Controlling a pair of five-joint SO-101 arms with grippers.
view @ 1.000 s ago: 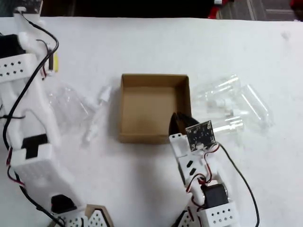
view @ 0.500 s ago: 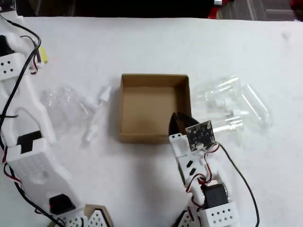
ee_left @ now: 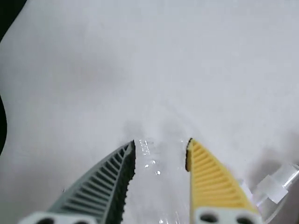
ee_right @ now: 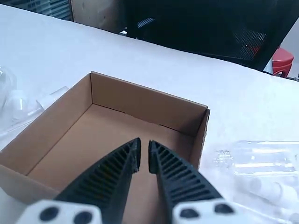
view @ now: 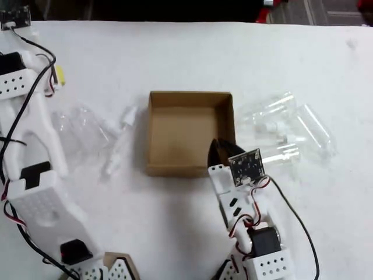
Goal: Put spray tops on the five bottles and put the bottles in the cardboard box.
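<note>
The left pincer [ee_left: 160, 143] reached down over the desk [ee_left: 140, 56] with a clear bottle [ee_left: 152, 182] lying within its span. Whether the bottle was clamped or merely straddled could not be told. Its long axis ran in line with the pincer's reach, and its threaded neck was bare and pointed away from the wrist.

Farther out, in the high view, loose spray tops [view: 126, 115] lay on the desk between that arm and the cardboard box [view: 189, 99]. The left arm was therefore judged the nearer one for capping.

The right pincer [ee_right: 144, 141] was all but closed and held nothing. It hung over the box's near wall, pointing inward. The other bottles [view: 309, 128] lay on their sides just beyond the box, on that arm's side.
</note>
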